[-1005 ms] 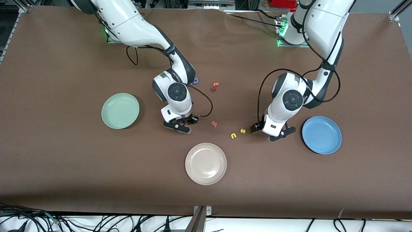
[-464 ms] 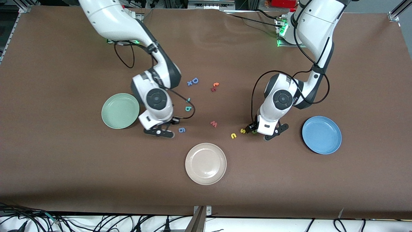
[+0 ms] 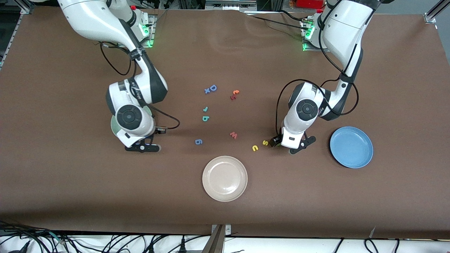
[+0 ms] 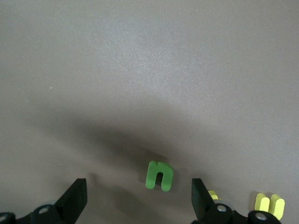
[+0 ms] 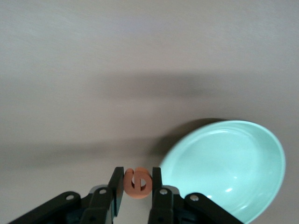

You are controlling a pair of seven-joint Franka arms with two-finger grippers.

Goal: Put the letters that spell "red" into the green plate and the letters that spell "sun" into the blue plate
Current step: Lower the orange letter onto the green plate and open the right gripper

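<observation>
My right gripper [image 5: 137, 185] is shut on the orange "e" [image 5: 137, 181], which hangs just outside the rim of the green plate [image 5: 224, 163]. In the front view that gripper [image 3: 141, 147] is at the plate's edge [image 3: 112, 125], and the wrist hides most of the plate. The teal "r" [image 3: 205, 109] and "b" [image 3: 205, 118] lie mid-table. My left gripper [image 4: 138, 201] is open and low, with the green "n" [image 4: 160, 175] just ahead of its fingers. The yellow "s" [image 3: 265, 142] and "u" [image 3: 255, 148] lie beside it, and the blue plate [image 3: 351, 147] is toward the left arm's end.
A cream plate [image 3: 225, 178] sits nearer the front camera at mid-table. A red "w" [image 3: 233, 135], a blue "g" [image 3: 198, 141], a blue "D" [image 3: 212, 88] and small red-orange letters [image 3: 235, 94] are scattered between the arms.
The right arm has swung from mid-table to the green plate, carrying the orange "e". The left gripper has shifted slightly toward the yellow "s" and stays open.
</observation>
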